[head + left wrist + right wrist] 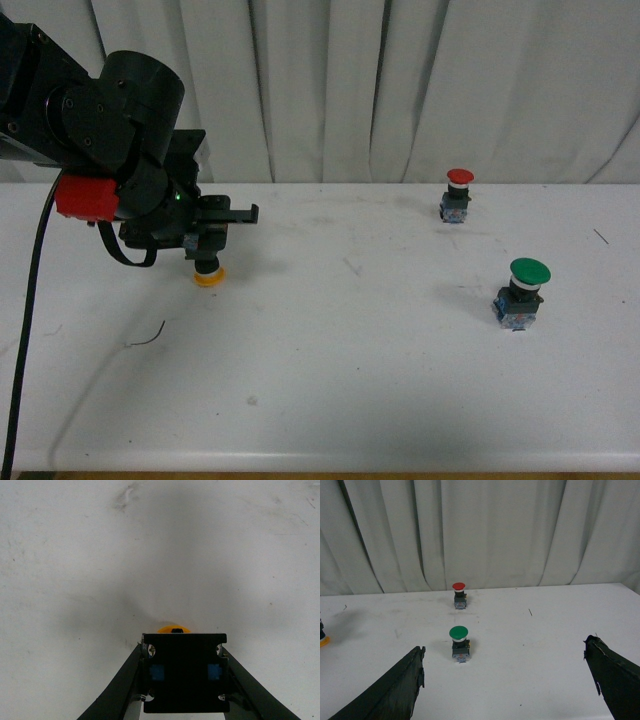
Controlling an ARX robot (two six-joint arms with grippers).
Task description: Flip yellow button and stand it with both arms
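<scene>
Closest in, the right claw [505, 680] shows only in its own wrist view. Its two black fingers [395, 690] are spread wide apart and nothing lies between them, only bare white desk [330, 400].

On the left side of the desk, a thin dark thread [150, 335] lies on the surface near the front. Just beyond it hangs the left arm [110, 110], bulky and black, with a red band [85, 196] around it. The left claw [206, 243] is closed on the yellow button [208, 276], which is held upside down. The left wrist view shows the fingers [120, 690] pressed against both sides of the dark block base with its blue parts. The yellow-orange cap peeps out past the base and faces the desk. The cap is at the surface or just above it; whether it touches cannot be told.

Well apart, on the right side, the green button [525, 290] stands upright, cap up. Farther back and slightly to its left, the red button [459, 195] also stands upright, near the rear edge of the desk.

Behind everything hangs a pale pleated curtain [400, 80].
</scene>
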